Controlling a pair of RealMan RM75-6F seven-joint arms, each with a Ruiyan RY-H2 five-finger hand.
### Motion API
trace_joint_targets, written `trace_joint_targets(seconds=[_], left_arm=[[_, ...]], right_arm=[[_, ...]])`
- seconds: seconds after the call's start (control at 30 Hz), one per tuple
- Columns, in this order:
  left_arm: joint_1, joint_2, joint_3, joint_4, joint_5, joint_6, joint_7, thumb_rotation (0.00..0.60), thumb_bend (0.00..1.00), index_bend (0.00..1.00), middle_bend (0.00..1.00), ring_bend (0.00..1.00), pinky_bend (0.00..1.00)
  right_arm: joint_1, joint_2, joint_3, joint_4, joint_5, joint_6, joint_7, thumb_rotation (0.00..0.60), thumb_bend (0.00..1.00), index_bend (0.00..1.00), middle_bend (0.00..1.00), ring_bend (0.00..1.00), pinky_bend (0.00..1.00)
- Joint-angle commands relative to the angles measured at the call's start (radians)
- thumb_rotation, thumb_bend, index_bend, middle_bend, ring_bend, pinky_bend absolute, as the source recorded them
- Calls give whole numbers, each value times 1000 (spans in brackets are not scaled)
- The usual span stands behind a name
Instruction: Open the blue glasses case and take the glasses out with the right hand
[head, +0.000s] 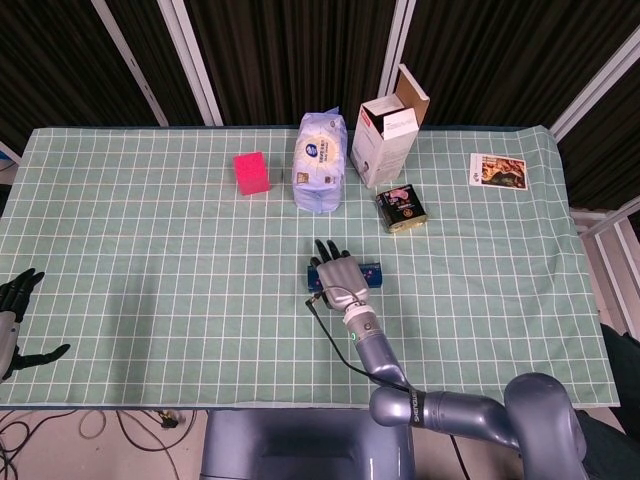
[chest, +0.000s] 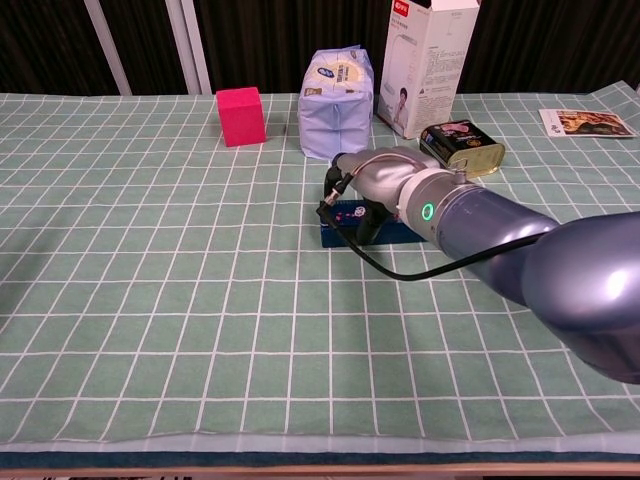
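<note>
The blue glasses case (head: 372, 271) lies closed on the green checked cloth near the table's middle; its left end (chest: 338, 226) shows in the chest view. My right hand (head: 338, 275) lies palm down over the case's left half, fingers reaching past its far edge, and the thumb hangs down the near side. In the chest view the same hand (chest: 372, 183) covers most of the lid. No glasses are visible. My left hand (head: 12, 312) hangs at the table's left front edge, fingers apart and holding nothing.
Behind the case stand a pink cube (head: 252, 172), a white and blue pack (head: 322, 160), an open carton (head: 390, 140) and a dark tin (head: 402, 209). A picture card (head: 497, 170) lies at the far right. A black cable (chest: 400, 270) trails from my right wrist.
</note>
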Motion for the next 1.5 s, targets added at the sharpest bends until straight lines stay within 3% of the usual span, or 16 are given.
trace_joint_targets(seconds=[0.03, 0.87, 1.23, 1.5], left_arm=[[0, 1, 0, 0, 0, 0, -1, 600, 0, 0, 0, 0, 0], [1, 3, -1, -1, 0, 1, -10, 600, 0, 0, 0, 0, 0], [0, 5, -1, -3, -2, -3, -16, 600, 0, 0, 0, 0, 0], [1, 6, -1, -4, -1, -2, -18, 600, 0, 0, 0, 0, 0]], right_arm=[[2, -1, -1, -2, 4, 5, -2, 600, 475, 283, 0, 0, 247], [14, -7, -14, -10, 39, 25, -23, 600, 499, 166, 0, 0, 247], [19, -6, -12, -17, 53, 30, -28, 600, 729, 168, 0, 0, 247], [20, -5, -15, -15, 68, 31, -33, 600, 742, 170, 0, 0, 247]])
